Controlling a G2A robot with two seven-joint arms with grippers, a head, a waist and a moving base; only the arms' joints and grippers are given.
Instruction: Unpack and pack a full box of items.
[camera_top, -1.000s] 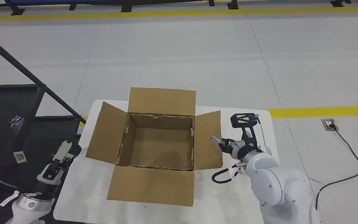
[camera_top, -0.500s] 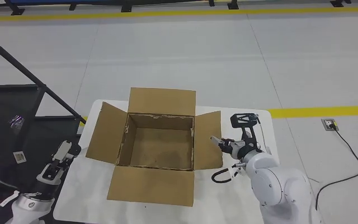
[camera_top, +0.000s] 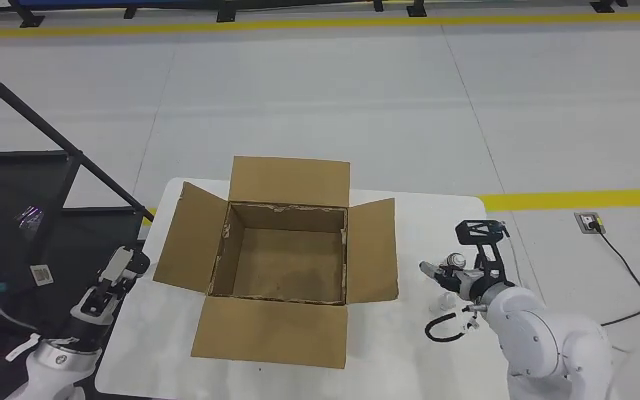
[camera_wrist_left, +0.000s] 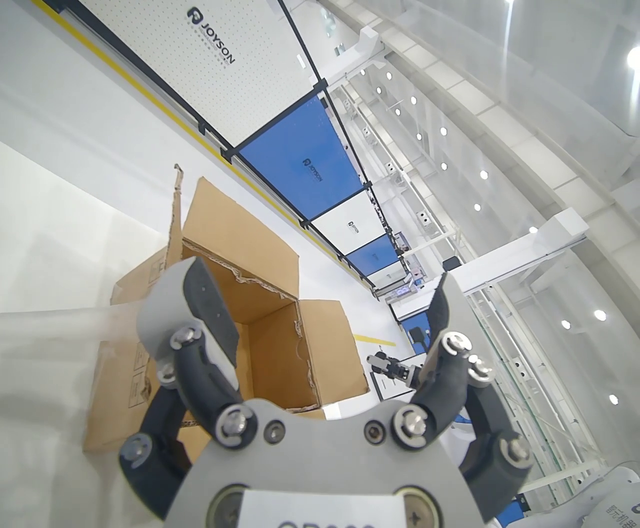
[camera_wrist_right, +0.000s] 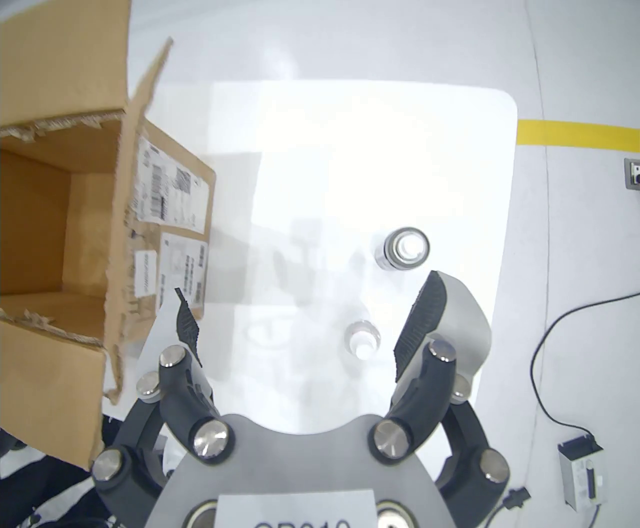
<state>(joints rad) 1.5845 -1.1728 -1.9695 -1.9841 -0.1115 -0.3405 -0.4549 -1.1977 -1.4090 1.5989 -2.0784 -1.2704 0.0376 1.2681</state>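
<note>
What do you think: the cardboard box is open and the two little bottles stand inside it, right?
Not inside. The cardboard box is open, but the grey bottle and the clear bottle stand on the table beside it, as the right wrist view shows.

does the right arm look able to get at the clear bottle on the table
Probably yes: the right end effector hangs open above the clear bottle, and the silver can stands apart from it.
</note>
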